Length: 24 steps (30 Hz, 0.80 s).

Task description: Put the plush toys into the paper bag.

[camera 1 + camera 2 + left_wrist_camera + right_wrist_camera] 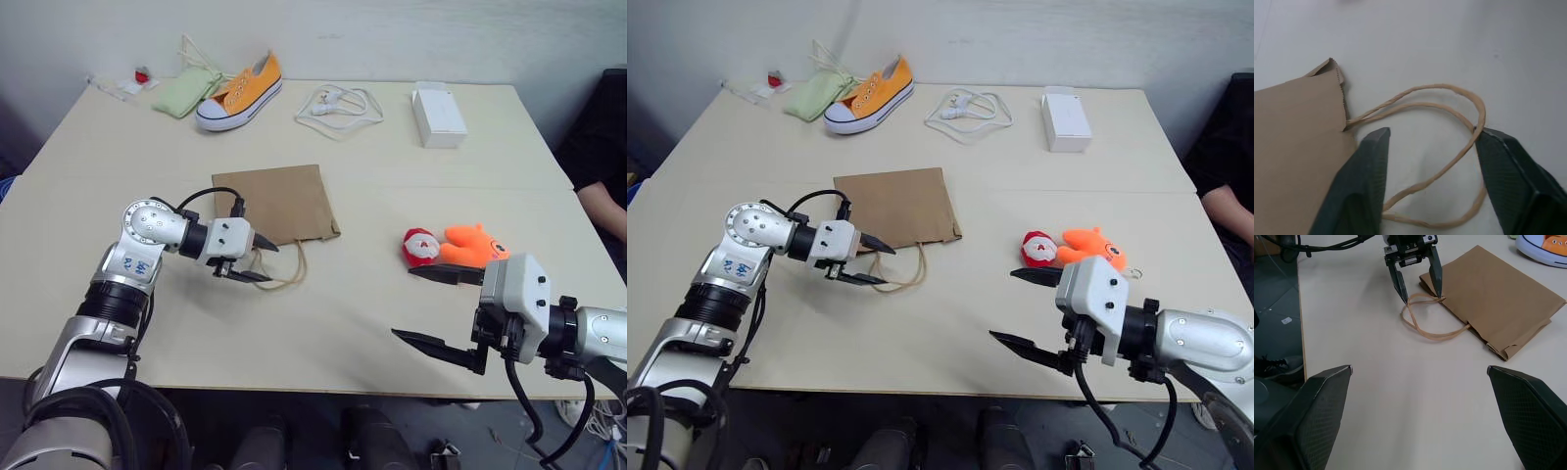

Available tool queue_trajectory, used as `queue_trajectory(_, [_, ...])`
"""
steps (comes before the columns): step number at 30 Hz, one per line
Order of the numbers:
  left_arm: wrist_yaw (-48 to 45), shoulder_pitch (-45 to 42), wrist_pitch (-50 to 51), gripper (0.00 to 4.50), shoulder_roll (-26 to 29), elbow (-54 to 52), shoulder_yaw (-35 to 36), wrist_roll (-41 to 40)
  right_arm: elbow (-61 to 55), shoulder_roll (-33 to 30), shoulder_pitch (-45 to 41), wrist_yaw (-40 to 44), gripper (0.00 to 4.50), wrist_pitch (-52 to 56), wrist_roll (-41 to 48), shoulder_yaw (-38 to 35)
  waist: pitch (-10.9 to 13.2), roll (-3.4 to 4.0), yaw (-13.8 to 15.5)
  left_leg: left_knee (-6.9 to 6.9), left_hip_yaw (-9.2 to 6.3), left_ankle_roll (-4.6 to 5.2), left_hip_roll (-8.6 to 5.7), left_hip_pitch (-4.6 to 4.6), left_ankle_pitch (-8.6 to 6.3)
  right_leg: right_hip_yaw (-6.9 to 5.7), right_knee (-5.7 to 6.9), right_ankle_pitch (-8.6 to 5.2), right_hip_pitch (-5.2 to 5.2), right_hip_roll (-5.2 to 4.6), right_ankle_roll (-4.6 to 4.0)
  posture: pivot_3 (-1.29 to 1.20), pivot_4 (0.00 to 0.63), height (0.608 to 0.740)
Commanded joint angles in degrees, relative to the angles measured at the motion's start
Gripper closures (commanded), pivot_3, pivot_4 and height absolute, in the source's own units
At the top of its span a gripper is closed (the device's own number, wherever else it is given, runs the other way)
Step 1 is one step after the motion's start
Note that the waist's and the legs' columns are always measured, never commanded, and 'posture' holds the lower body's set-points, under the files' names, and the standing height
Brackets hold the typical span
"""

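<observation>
The brown paper bag (pixel 279 201) lies flat in the middle of the table, its mouth and cord handles (pixel 289 269) toward me. My left gripper (pixel 266 262) is open at the bag's mouth, one finger on each side of the handle loops (pixel 1449 98). In the left wrist view one fingertip (pixel 1488 142) overlaps the cord. The plush toys lie together at the right: an orange one (pixel 470 245) and a smaller red-and-white one (pixel 419 247). My right gripper (pixel 431 308) is open wide and empty, just in front of the toys and pointing left toward the bag (pixel 1498 298).
Along the far edge lie an orange sneaker (pixel 240 90), a green pouch (pixel 186 93), a coiled white cable (pixel 340 106), a white box (pixel 438 116) and a small red item (pixel 142 74). A person's arm (pixel 602 206) is at the right edge.
</observation>
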Motion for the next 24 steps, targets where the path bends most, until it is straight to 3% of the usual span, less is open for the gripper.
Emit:
queue_trajectory(1, [-1.6,-1.5,-2.5,2.99,-0.2,2.2,-0.6,0.7,-1.4,0.2,0.0,-1.1,0.00,-0.1,0.2,-1.1,0.0,0.00,0.0,0.01,0.00,0.00,0.00,0.00,0.00,0.00,0.02,0.00,0.00,0.00,0.00,0.00,0.150,0.740])
queue_trajectory(6, [-2.4,-2.3,-2.4,4.47,-1.4,4.5,-0.4,0.4,-1.2,0.1,0.9,-1.6,0.00,-0.2,0.6,-2.1,0.0,0.00,0.3,0.06,-0.01,0.01,0.00,-0.05,-0.01,-0.02,0.10,0.00,-0.02,0.00,0.00,0.00,0.150,0.740])
queue_trajectory(11, [-1.7,-7.4,39.3,4.47,-5.0,-4.5,7.0,-16.4,1.7,1.5,-2.6,-3.2,0.00,-0.6,0.9,-0.2,0.1,-0.16,0.8,0.57,-0.04,0.08,-0.04,-0.75,-0.03,-0.02,0.41,0.06,-0.55,-0.01,0.11,0.00,0.150,0.740])
queue_trajectory(14, [0.1,-10.0,52.6,4.47,-5.0,-8.2,11.1,-23.1,6.6,5.4,-8.9,-6.7,0.00,0.0,-0.1,4.2,0.1,-0.36,0.5,0.63,-0.08,0.08,-0.03,-0.78,-0.04,-0.03,0.45,0.06,-0.57,0.00,0.11,0.00,0.150,0.740])
queue_trajectory(18, [6.6,-9.7,60.4,4.50,-6.9,-13.2,14.2,-26.5,13.5,12.5,-17.9,-10.6,0.89,1.2,-3.3,13.0,0.1,-0.21,-0.8,0.52,-0.05,0.02,-0.04,-0.65,-0.01,0.02,0.48,0.06,-0.57,0.00,0.11,0.00,0.150,0.740])
queue_trajectory(24, [11.9,-6.2,65.2,4.50,-8.9,-24.3,16.5,-30.9,29.9,23.7,-32.9,-13.0,3.08,-2.8,-16.9,27.0,0.1,-0.20,-2.1,0.47,0.00,-0.12,-0.04,-0.66,0.08,0.04,0.59,0.06,-0.76,0.01,0.10,0.00,0.150,0.740])
